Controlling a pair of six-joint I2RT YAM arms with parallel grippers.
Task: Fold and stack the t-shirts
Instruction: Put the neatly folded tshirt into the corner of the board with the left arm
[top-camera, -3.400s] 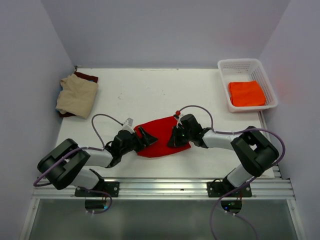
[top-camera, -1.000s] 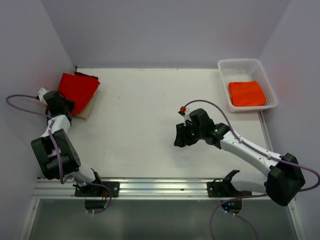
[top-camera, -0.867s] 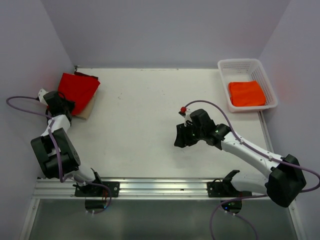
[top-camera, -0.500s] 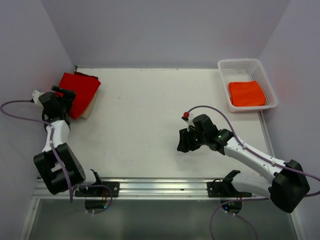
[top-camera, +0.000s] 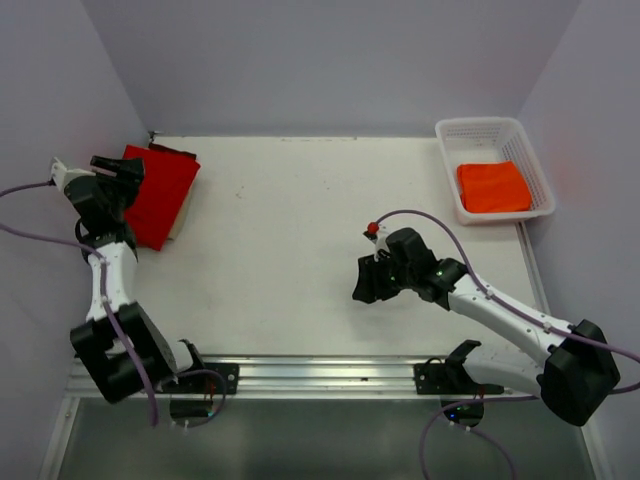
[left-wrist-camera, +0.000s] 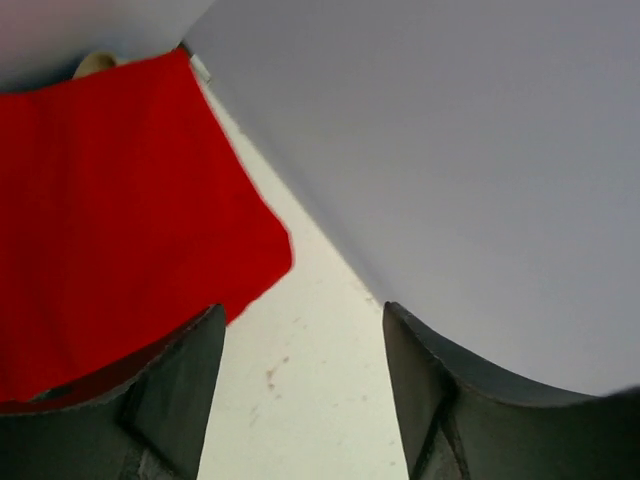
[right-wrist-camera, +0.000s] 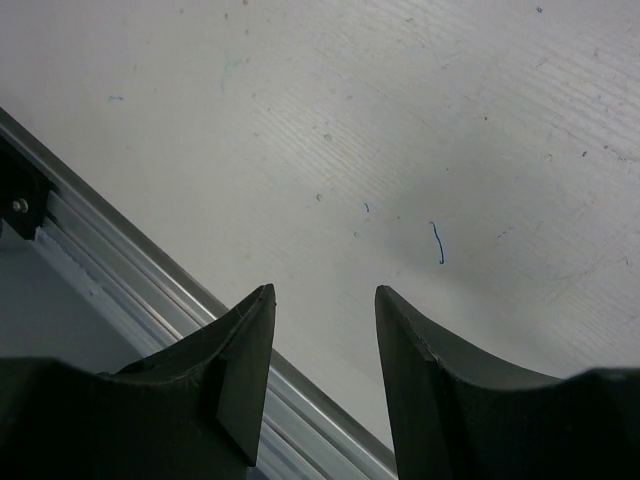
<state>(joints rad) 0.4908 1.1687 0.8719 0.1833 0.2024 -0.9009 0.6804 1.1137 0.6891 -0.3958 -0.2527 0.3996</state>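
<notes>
Plainly the one to watch is the orange t-shirt (top-camera: 493, 187), which lies in the white basket (top-camera: 478, 124) at the far right corner of the table (top-camera: 290, 200). It sits beyond the right gripper (top-camera: 362, 283) and off to its right, well apart from it, with its longer side running roughly across the table. The right arm is much the nearer of the two, so I would expect it to make the reach. That arm stretches low and forward over bare tabletop near the middle, fingers pointing down and to the left across the table. Its jaws stand moderately apart with nothing between them.

Across the table, the red t-shirt (top-camera: 160, 190) lies folded on top of the pile in the far left corner. A strip of the tan t-shirt (top-camera: 178, 222) shows at the pile's near edge and a sliver of the dark maroon t-shirt (top-camera: 176, 152) at its far edge. The left gripper (top-camera: 118, 170) hovers at the red shirt's left edge, lifted and tilted toward the side wall. Its jaws are spread wide and empty, and the cloth lies just to one side of them, not between them. From there, the basket is the whole width of the table away.
</notes>
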